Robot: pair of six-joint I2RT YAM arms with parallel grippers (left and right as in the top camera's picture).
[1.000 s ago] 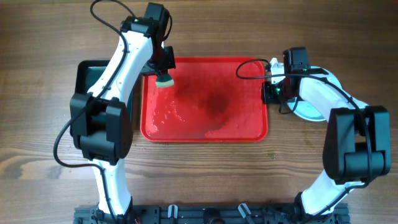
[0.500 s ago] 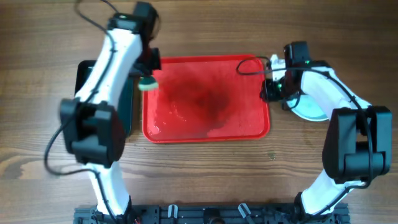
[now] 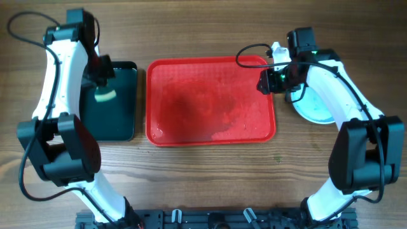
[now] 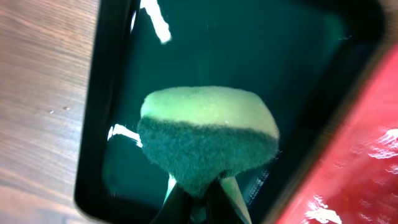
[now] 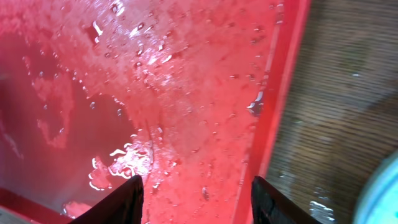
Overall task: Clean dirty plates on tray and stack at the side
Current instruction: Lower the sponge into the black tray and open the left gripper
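The red tray (image 3: 254, 130) lies mid-table, wet and foamy, with no plate on it. A pale-aqua plate (image 3: 316, 109) rests on the wood to the right of the tray, partly under my right arm; its rim shows in the right wrist view (image 5: 387, 190). My right gripper (image 3: 266, 82) hangs open over the tray's right rim (image 5: 281, 93), its fingers (image 5: 121, 202) spread with nothing between them (image 5: 199, 202). My left gripper (image 3: 100, 81) is shut on a yellow-and-green sponge (image 4: 208, 134) above the dark green-black tray (image 3: 121, 121).
The dark tray (image 4: 112, 56) sits just left of the red tray (image 4: 373, 155), their rims nearly touching. Cables loop above both arms. Bare wooden table surrounds the trays.
My left arm has swung left with the sponge, from the red tray's upper-left corner to over the dark tray. My right gripper has opened and shifted slightly toward the tray's right rim.
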